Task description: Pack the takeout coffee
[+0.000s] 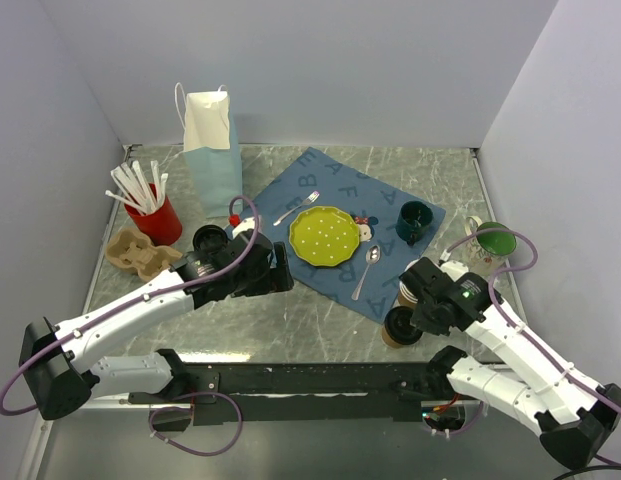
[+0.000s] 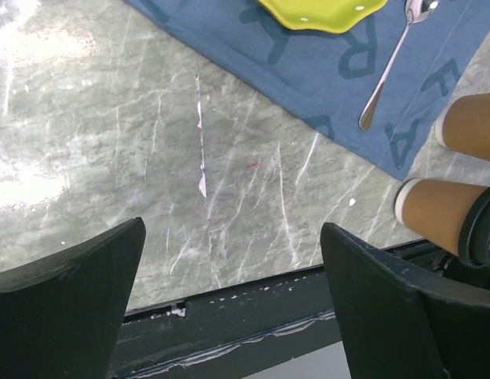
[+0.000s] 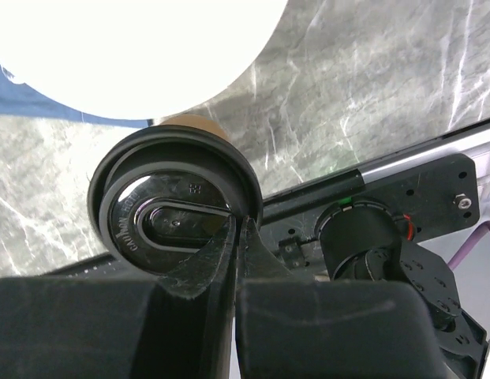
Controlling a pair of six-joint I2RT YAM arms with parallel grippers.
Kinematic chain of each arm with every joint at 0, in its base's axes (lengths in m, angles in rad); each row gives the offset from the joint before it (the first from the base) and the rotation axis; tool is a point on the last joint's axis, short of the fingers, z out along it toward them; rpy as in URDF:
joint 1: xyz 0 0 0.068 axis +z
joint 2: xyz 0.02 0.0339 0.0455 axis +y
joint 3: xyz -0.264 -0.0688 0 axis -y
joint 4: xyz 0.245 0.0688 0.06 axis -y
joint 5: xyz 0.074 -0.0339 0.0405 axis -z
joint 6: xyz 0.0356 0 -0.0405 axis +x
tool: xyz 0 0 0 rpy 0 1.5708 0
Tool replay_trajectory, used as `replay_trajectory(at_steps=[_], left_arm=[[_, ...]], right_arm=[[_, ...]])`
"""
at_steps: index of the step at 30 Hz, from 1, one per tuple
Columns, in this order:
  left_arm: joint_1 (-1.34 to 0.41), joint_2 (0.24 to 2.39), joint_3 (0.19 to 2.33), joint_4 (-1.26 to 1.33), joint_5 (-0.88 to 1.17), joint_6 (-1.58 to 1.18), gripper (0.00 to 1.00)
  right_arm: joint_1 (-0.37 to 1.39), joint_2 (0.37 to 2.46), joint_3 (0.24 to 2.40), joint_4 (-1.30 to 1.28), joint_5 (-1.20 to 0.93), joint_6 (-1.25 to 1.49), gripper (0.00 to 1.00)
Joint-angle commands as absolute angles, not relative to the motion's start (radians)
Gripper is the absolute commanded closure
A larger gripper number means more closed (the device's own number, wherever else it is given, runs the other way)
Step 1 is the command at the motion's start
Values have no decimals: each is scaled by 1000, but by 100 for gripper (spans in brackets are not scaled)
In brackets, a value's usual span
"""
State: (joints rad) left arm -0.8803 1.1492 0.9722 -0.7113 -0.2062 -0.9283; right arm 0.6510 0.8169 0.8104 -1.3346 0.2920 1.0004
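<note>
The takeout coffee (image 1: 399, 326) is a tan paper cup with a black lid (image 3: 170, 209), standing near the table's front edge at the right. My right gripper (image 3: 238, 226) is shut on the lid's right rim, one finger inside the rim and one outside; in the top view the gripper (image 1: 411, 313) is just above the cup. The cup also shows at the right edge of the left wrist view (image 2: 438, 217). My left gripper (image 2: 233, 229) is open and empty over bare table, left of the blue mat (image 1: 335, 190); in the top view it is mid-table (image 1: 280, 276).
A paper bag (image 1: 212, 140) stands at the back left. A red cup of straws (image 1: 160, 218), a tan cup carrier (image 1: 138, 250) and a loose black lid (image 1: 208, 238) are at the left. A green plate (image 1: 325, 237), spoon, fork, dark mug (image 1: 415, 220) and lidless cups (image 1: 408, 291) lie around the mat.
</note>
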Motion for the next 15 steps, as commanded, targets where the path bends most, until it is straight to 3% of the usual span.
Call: replay_trajectory(at_steps=[1, 15], left_arm=[[-877, 1126, 1006, -724, -233, -910, 1], [-861, 1146, 1037, -724, -251, -864, 1]], right_arm=[[643, 804, 828, -1475, 367, 1064, 100], [644, 845, 827, -1561, 402, 1149, 100]])
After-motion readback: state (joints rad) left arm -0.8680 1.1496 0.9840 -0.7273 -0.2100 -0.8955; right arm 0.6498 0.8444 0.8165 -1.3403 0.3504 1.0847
